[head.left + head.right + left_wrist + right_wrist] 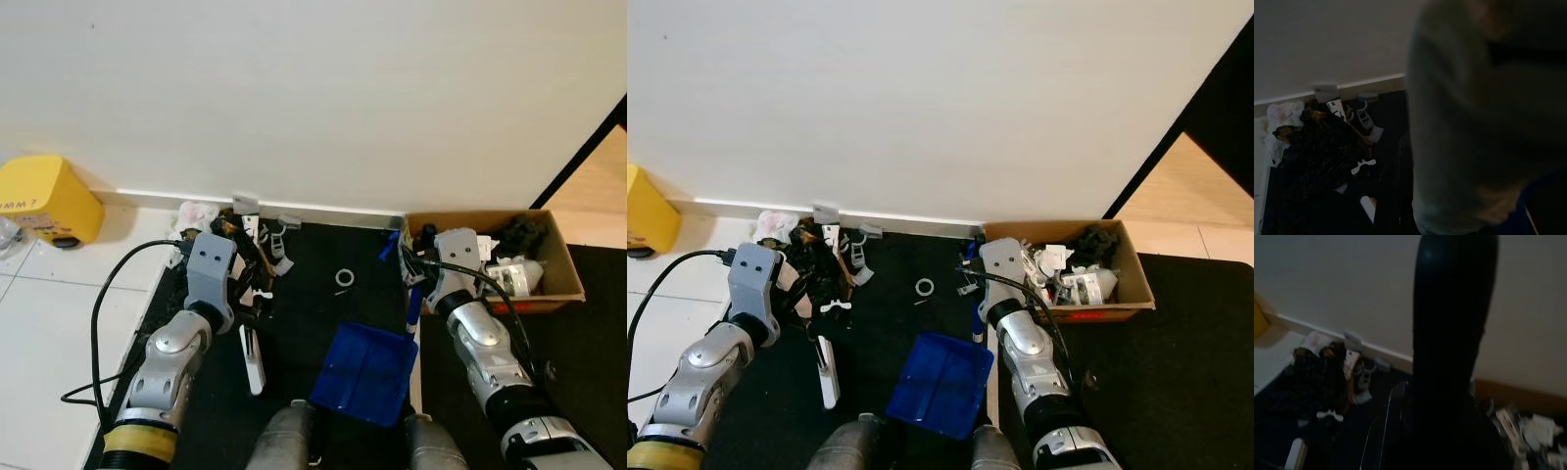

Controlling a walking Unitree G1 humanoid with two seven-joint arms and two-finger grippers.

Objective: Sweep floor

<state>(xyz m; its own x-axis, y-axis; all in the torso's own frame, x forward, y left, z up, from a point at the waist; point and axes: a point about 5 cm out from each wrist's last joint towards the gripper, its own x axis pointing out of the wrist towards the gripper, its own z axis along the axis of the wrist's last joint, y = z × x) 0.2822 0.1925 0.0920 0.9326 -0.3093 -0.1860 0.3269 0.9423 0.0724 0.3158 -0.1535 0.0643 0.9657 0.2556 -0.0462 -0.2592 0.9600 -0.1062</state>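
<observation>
A heap of debris lay on the black mat hard against the white skirting: scraps of white plastic, a crumpled pale wrapper, dark tangled bits, with 1 small ring lying apart toward the middle of the mat. The left gripper hung just beside the heap, above the white head of a broom, and looked clamped on the broom's handle, though its fingers were too hidden to say for sure. The right gripper held the blue handle of a blue dustpan, which sat on the mat nearer the robot, well apart from the heap; whether those fingers were closed I could not tell either. The step in hand seemed to be gathering the heap, with nothing yet in the pan. Next, the broom would need to draw the scraps away from the wall while the pan came up to meet them. Room was tight: the wall behind, a cardboard box of clutter to the right, a yellow bin and white tiles to the left.
</observation>
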